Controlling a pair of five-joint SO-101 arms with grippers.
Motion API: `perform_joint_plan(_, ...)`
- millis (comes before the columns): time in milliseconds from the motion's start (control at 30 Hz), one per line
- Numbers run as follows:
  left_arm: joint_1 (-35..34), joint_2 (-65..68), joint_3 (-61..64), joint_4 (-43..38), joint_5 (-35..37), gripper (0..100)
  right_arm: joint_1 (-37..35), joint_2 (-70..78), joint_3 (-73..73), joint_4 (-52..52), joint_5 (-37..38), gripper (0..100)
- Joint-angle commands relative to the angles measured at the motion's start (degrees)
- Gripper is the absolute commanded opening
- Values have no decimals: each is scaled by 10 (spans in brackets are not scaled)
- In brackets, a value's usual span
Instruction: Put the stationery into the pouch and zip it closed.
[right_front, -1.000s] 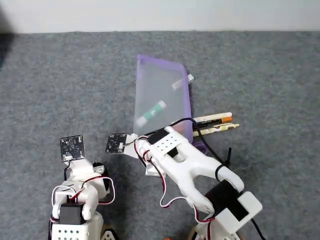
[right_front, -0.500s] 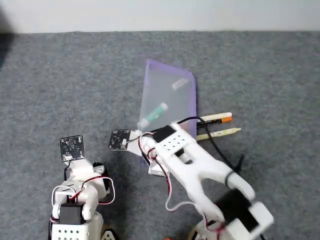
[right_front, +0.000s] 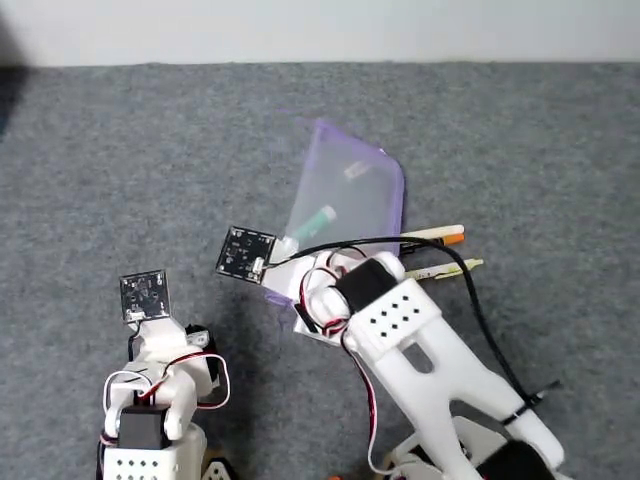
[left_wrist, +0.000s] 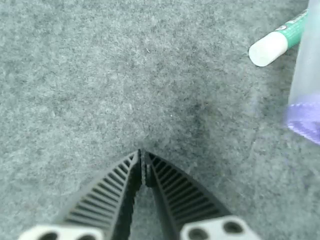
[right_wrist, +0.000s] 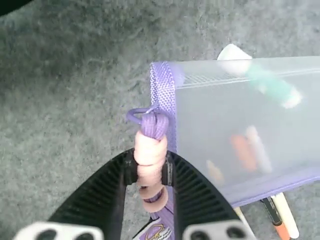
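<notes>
- Nearest us, the left claw (left_wrist: 142, 170) hangs over the grey desk (right_front: 120, 150), closed tight and empty.
- Further out, the right claw (right_wrist: 149, 167) pinches the pink zipper pull (right_wrist: 149, 145) at the pouch's corner.
- The translucent, purple-edged pouch (right_front: 350, 195) hangs from it by the pull, its near end lifted off the desk.
- A green-and-white marker (right_front: 305, 226) pokes past one edge, and an orange-tipped pen (right_front: 437, 236) and a yellow pen (right_front: 450, 267) poke past the other. We cannot tell whether they are inside or underneath.

High view: fixed overhead, facing down on the bench (right_front: 120, 130). Left wrist view: low, close, facing out past the left fingers (left_wrist: 115, 185). Right wrist view: likewise, past the right fingers (right_wrist: 102, 200). All share the pouch (right_front: 350, 195) ahead of the fingers.
</notes>
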Motion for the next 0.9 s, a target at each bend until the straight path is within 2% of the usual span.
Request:
perform_joint_plan(0,-2,-6,-6,4,4,14,8,-40,-10,21,-10,9)
perform_joint_plan(700,0,-6,-6,4,4,14,9,-63,-9,147,-10,9)
perform_joint_plan(867,2,-6,-6,4,4,14,36,-64,-9,164,-30,9)
